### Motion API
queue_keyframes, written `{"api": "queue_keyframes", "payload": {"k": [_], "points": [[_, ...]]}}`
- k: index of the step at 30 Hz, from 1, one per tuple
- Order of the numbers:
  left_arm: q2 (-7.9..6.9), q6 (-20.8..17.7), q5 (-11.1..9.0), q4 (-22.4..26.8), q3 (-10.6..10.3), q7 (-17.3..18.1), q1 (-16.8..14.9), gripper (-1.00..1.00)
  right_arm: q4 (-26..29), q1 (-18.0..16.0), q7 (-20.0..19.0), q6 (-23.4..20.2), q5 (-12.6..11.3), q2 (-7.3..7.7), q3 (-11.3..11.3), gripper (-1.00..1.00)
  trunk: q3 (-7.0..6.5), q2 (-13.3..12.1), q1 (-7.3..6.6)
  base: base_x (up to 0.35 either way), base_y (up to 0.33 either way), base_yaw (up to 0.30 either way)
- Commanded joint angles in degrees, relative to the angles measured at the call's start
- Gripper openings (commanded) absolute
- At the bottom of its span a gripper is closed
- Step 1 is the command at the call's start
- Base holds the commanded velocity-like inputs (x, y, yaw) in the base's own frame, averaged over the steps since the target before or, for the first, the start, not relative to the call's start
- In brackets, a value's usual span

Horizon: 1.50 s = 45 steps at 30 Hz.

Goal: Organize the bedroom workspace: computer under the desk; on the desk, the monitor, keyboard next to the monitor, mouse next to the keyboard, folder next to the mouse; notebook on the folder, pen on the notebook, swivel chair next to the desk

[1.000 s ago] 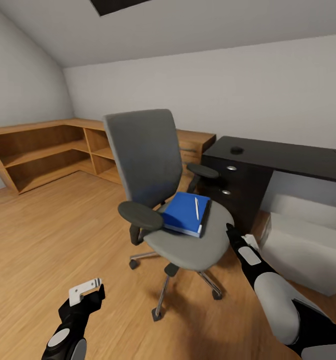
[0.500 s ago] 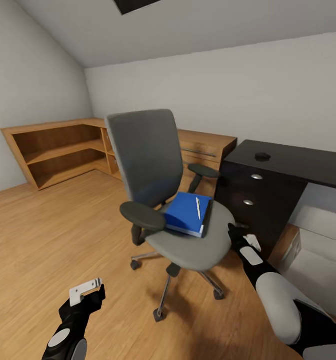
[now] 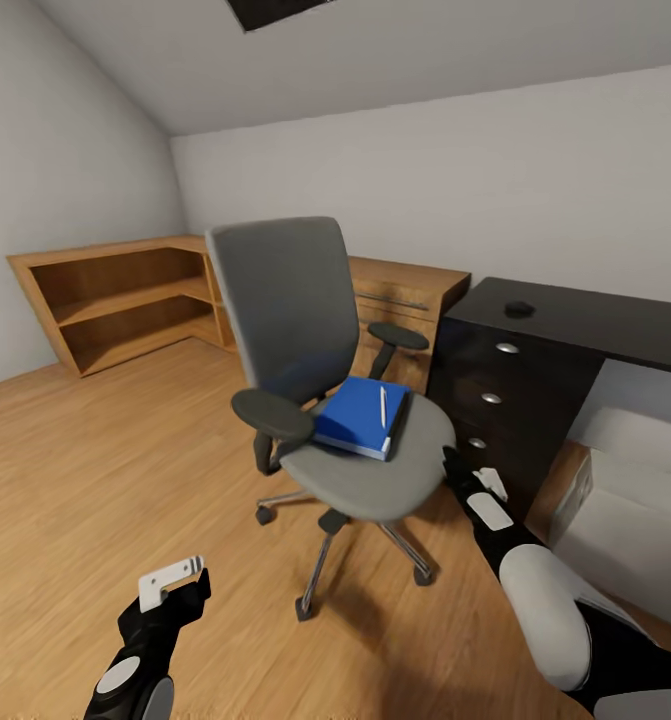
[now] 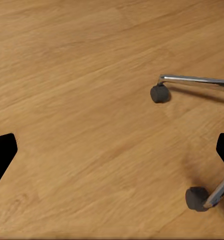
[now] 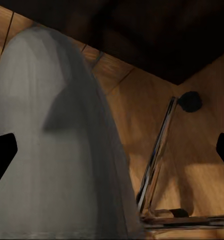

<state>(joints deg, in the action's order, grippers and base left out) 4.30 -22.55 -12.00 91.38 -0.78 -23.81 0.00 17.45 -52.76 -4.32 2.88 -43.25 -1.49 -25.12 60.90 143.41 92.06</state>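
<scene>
Your view slid slightly; the grey upholstered swivel chair (image 3: 325,400) now sits a touch further left. Right gripper (image 3: 465,478), wide open at its 4 o'clock: approach the bright blue folder (image 3: 355,416) level.

pen (image 3: 383,405) on folder (image 3: 358,416), on swivel chair (image 3: 360,480)

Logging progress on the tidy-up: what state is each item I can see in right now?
Grey upholstered swivel chair: upright, standing off from desk.
Bright blue flat folder: closed, flat on chair seat.
Slim white pen: lying atop folder.
Black desk drawer unit: drawers shut.
Left claw: open, empty.
Right claw: open, empty.
</scene>
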Motion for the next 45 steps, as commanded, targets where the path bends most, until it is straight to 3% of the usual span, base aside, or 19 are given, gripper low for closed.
{"api": "queue_keyframes", "payload": {"k": [1,12,20,21,23,32,45], "points": [[-0.01,-0.13,-0.57,0.1,-0.08,-0.45,0.0,1.0,-0.06,-0.04,-0.33,0.2,-0.61,-0.03,-0.1,1.0,0.04,0.02,-0.02,-0.154,0.0,0.0],[-0.03,-0.13,-0.57,0.1,-0.01,-0.45,0.02,1.0,-0.3,0.02,-1.44,0.36,-0.57,-0.5,-0.03,1.0,0.04,0.02,-0.02,-0.296,0.0,0.0],[0.0,-0.13,-0.57,0.11,-0.01,-0.45,0.0,1.0,-0.64,0.03,-1.56,0.21,-0.64,-0.97,-0.01,1.0,0.04,0.02,-0.02,-0.07,0.0,0.0],[0.0,-0.05,-0.57,0.11,-0.01,-0.47,0.01,1.0,-0.66,0.01,-1.54,0.2,-0.61,-1.86,-0.01,1.0,0.04,0.02,-0.02,-0.001,0.0,0.214],[0.0,-0.05,-0.57,0.11,-0.01,-0.49,0.0,1.0,-0.66,0.02,-1.54,0.2,-0.61,-2.0,-0.01,1.0,0.04,0.02,-0.02,0.013,0.0,0.24],[0.0,0.06,-0.49,0.1,-0.1,-0.53,0.01,1.0,-0.66,0.03,-1.54,0.2,-0.52,-2.14,-0.01,1.0,0.04,0.02,-0.02,0.218,0.0,0.23],[0.0,0.13,-0.48,0.11,-0.17,-0.54,0.01,1.0,-0.66,0.03,-1.54,0.2,-0.52,-1.99,-0.01,1.0,0.04,0.02,-0.02,0.319,0.0,0.017]]}}
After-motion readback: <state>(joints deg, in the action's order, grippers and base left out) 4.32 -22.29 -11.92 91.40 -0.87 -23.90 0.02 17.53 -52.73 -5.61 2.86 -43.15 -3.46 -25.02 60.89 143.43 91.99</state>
